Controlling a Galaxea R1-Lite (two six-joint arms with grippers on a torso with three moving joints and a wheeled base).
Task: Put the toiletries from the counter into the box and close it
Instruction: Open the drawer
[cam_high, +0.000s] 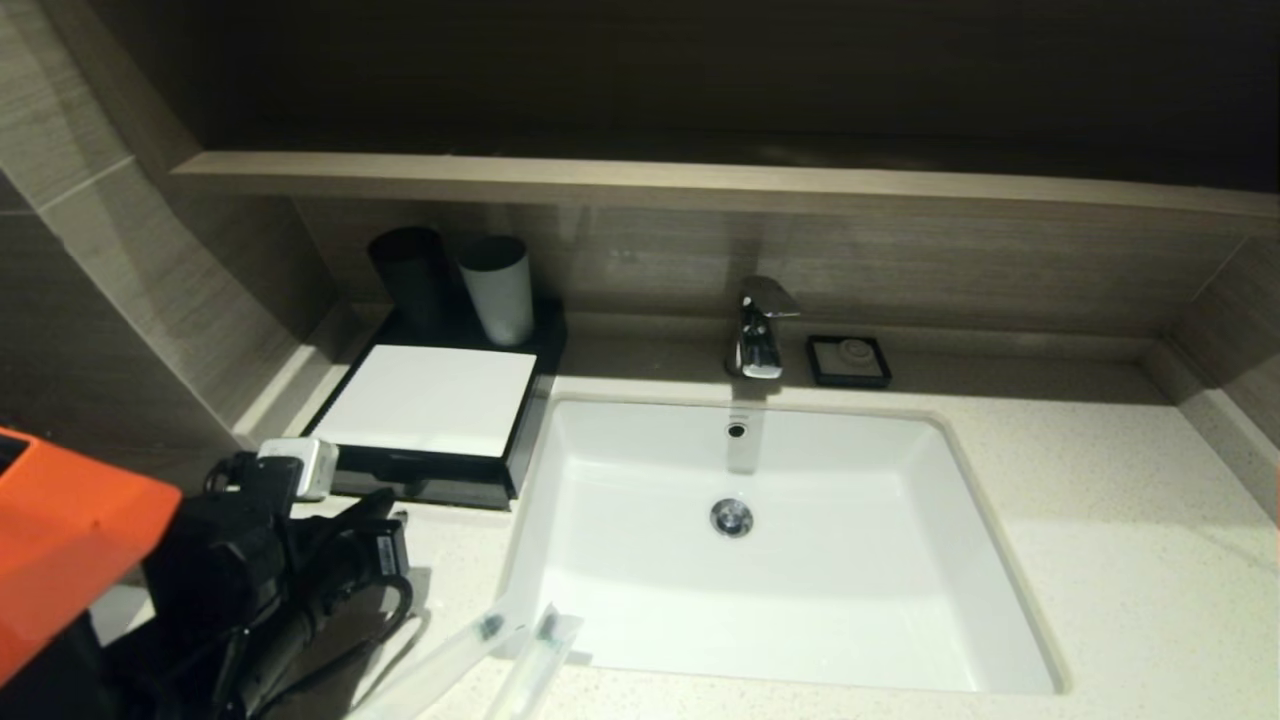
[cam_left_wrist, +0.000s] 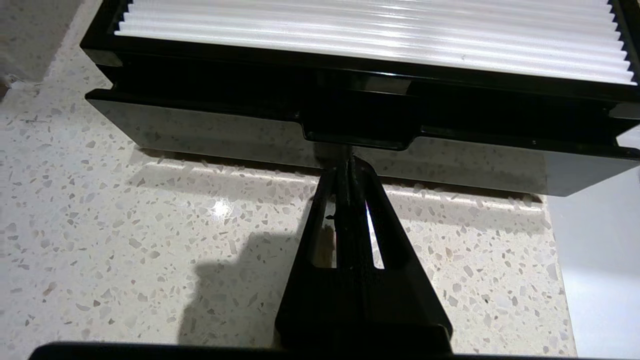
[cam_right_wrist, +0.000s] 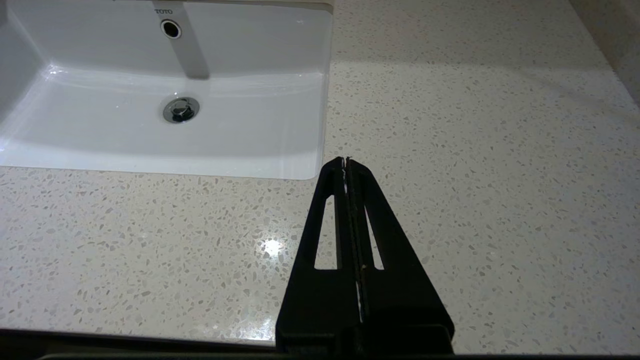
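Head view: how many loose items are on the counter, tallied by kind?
Clear sachets: 2
Cups: 2, black cup and white cup
Black box: 1
Soap dish: 1
Total: 6

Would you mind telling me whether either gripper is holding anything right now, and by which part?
Nothing is held. The left gripper is shut, empty, at the low black box's drawer front; the right gripper is shut over bare counter.
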